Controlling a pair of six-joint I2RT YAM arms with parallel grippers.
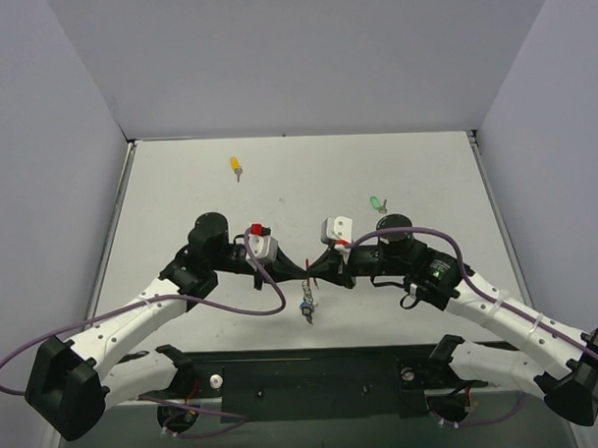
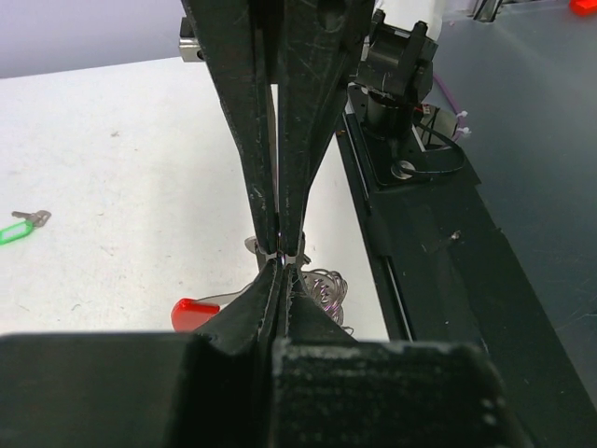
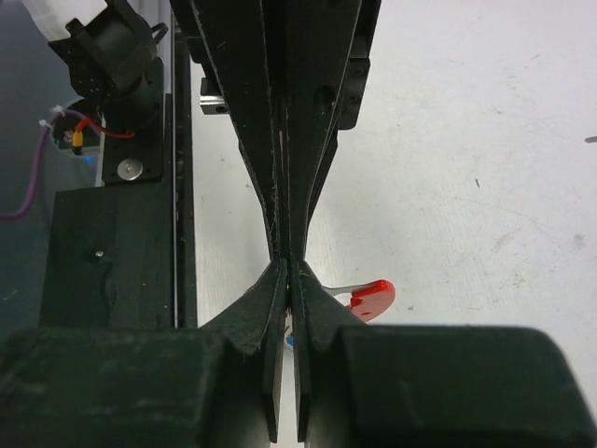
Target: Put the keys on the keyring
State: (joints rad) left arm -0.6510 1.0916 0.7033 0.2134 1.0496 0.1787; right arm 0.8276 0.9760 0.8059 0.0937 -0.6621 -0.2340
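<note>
My left gripper [image 1: 303, 271] and right gripper [image 1: 318, 270] meet tip to tip above the table's near middle, both shut. Pinched between them is the keyring [image 2: 280, 254], a silvery wire ring. Its round red tag [image 2: 194, 313] sits right at the fingertips and also shows in the right wrist view as the red tag [image 3: 371, 299]. From above, the keyring's dangling bits [image 1: 308, 307] hang just under the tips. Two keys lie apart on the table: the green-headed key [image 1: 378, 203] at the right and the yellow-headed key [image 1: 236, 166] farther back left. What exactly sits inside the right jaws is hidden.
The white table [image 1: 181, 208] is walled at the back and sides. A black base rail [image 1: 304, 376] with the arm mounts runs along the near edge, close under the grippers. A purple cable [image 1: 253, 304] loops from the left arm.
</note>
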